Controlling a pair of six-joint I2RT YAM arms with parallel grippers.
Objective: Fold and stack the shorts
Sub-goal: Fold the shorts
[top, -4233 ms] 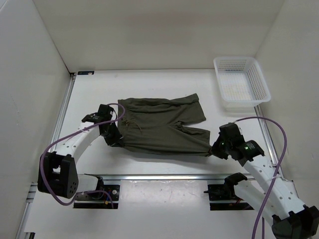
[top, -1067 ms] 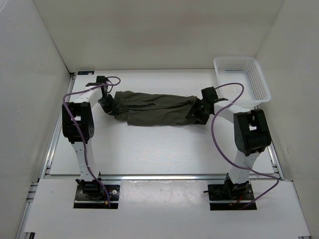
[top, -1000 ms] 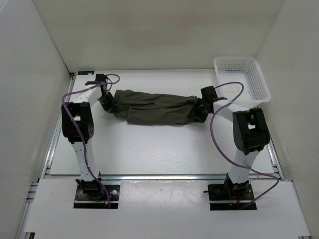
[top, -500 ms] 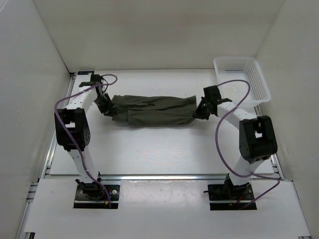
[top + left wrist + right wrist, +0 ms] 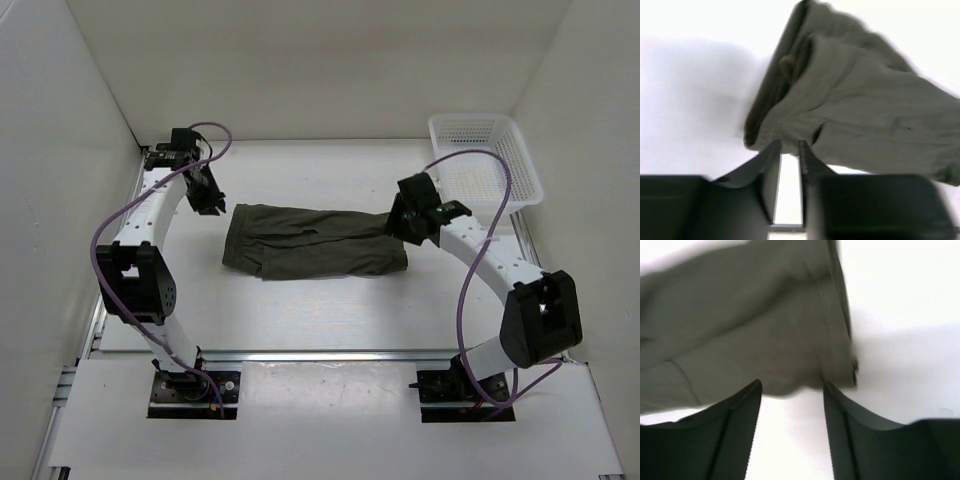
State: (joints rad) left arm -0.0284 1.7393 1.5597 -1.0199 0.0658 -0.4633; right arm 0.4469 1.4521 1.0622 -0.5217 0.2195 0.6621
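Left gripper (image 5: 790, 146): fingers slightly apart, empty, at 10 o'clock of dark olive-green soft cloth shorts (image 5: 315, 243). Right gripper (image 5: 791, 386): fingers wide apart, empty, at 2 o'clock. Shorts: centre of white table (image 5: 300, 320), folded once lengthwise. Outstanding, by judgement: crosswise fold, stacking.

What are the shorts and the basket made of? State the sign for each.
Shorts: soft cloth, matte olive, judging by the wrinkles and limp folds; weave too fine to tell.
Basket: probably rigid white plastic, judging by its even moulded mesh walls.

One shorts (image 5: 315, 243) pair, one basket (image 5: 485, 211), two tools (image 5: 207, 200) (image 5: 398, 226).
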